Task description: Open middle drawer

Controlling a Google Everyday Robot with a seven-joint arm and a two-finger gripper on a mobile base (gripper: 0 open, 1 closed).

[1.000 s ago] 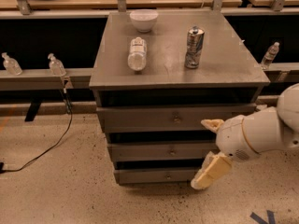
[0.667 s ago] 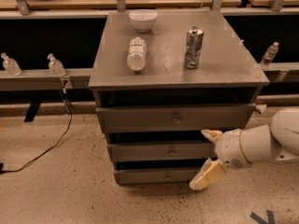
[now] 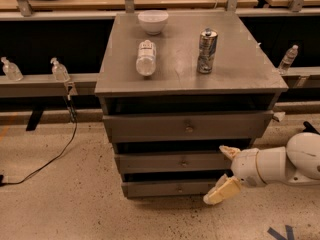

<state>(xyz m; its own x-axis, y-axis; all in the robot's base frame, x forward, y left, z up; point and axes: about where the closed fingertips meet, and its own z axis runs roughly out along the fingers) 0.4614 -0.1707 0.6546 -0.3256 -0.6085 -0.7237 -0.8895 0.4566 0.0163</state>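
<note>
Middle drawer (image 3: 165, 163) sits second of three in the grey cabinet (image 3: 175, 64), round knob at its centre. At its right end the gripper (image 3: 225, 171) hangs low, fingers spread wide, holding nothing.

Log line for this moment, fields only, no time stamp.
gripper: open, at right end of middle drawer | knob: ungrasped | cabinet top: bowl, lying bottle, upright can

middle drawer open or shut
Shut: the middle drawer shows only its flat front, no inside. The gripper, open, is by its right end, off the knob.
</note>
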